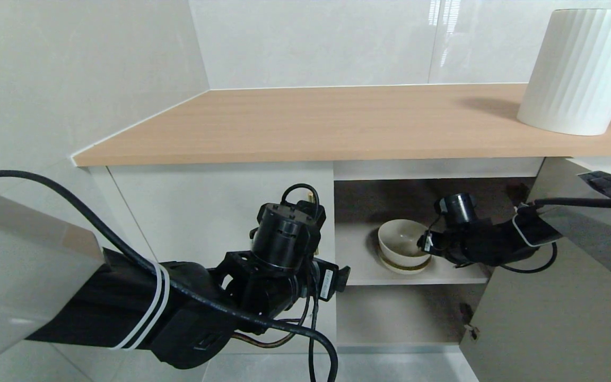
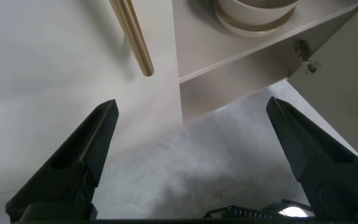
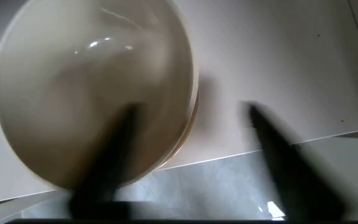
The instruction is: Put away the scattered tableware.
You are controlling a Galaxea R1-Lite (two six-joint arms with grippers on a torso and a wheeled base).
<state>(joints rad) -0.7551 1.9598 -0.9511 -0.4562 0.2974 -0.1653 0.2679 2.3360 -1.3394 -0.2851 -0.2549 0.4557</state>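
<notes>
A cream bowl [image 1: 402, 241] sits stacked on a gold-rimmed dish [image 1: 403, 265] on the middle shelf [image 1: 358, 270] of the open cabinet. My right gripper [image 1: 425, 244] reaches into the cabinet at the bowl's right side. In the right wrist view it [image 3: 191, 168] is open, one finger over the bowl [image 3: 86, 87] and the other outside its rim. My left gripper [image 2: 191, 149] hangs open and holds nothing, low in front of the closed left door [image 1: 220, 212]; the bowl's base [image 2: 253, 12] shows beyond it.
The cabinet's right door [image 1: 549, 318] stands swung open toward me. A gold bar handle [image 2: 132, 37] runs down the closed left door. On the wooden counter [image 1: 311, 122], a white ribbed vessel [image 1: 576, 69] stands at the far right. The lower compartment [image 1: 395, 313] is bare.
</notes>
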